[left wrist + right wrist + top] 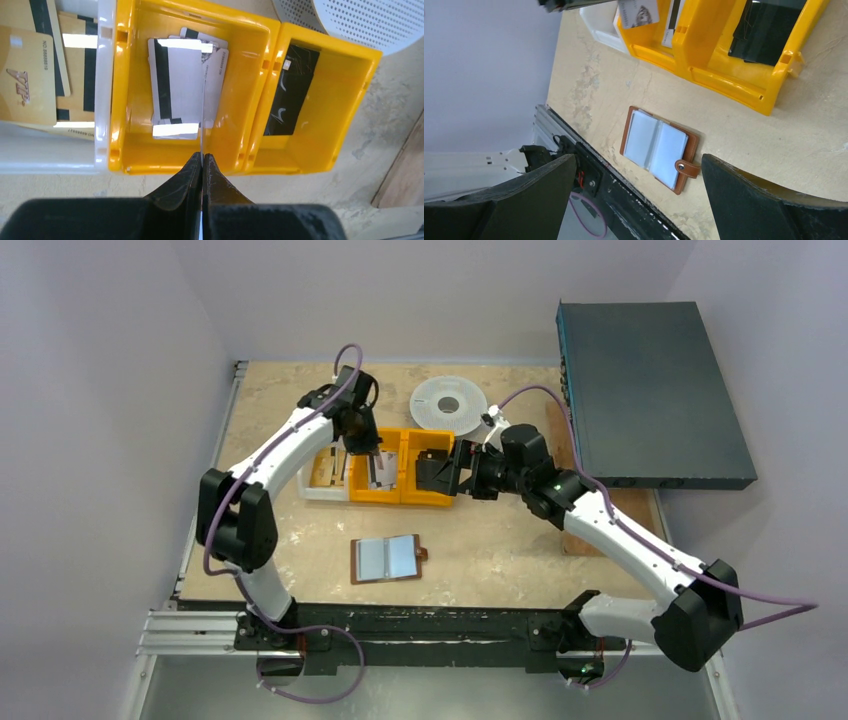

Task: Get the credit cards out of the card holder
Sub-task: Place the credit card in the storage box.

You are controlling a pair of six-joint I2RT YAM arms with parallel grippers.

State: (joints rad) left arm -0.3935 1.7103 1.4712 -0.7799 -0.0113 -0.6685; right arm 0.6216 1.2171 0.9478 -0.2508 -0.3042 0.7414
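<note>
The card holder lies open on the table near the front edge, brown leather with pale grey-blue pockets and a snap strap. Several credit cards lie stacked in the left compartment of the yellow bin. My left gripper hangs over that compartment, shut on one thin card seen edge-on. The same card shows at the top of the right wrist view. My right gripper is open and holds nothing. It sits above the bin's right compartment, looking down towards the card holder.
Black cards lie in the right yellow compartment. Gold cards fill the white tray left of the bin. A white perforated disc sits behind the bin, and a large dark box at the back right.
</note>
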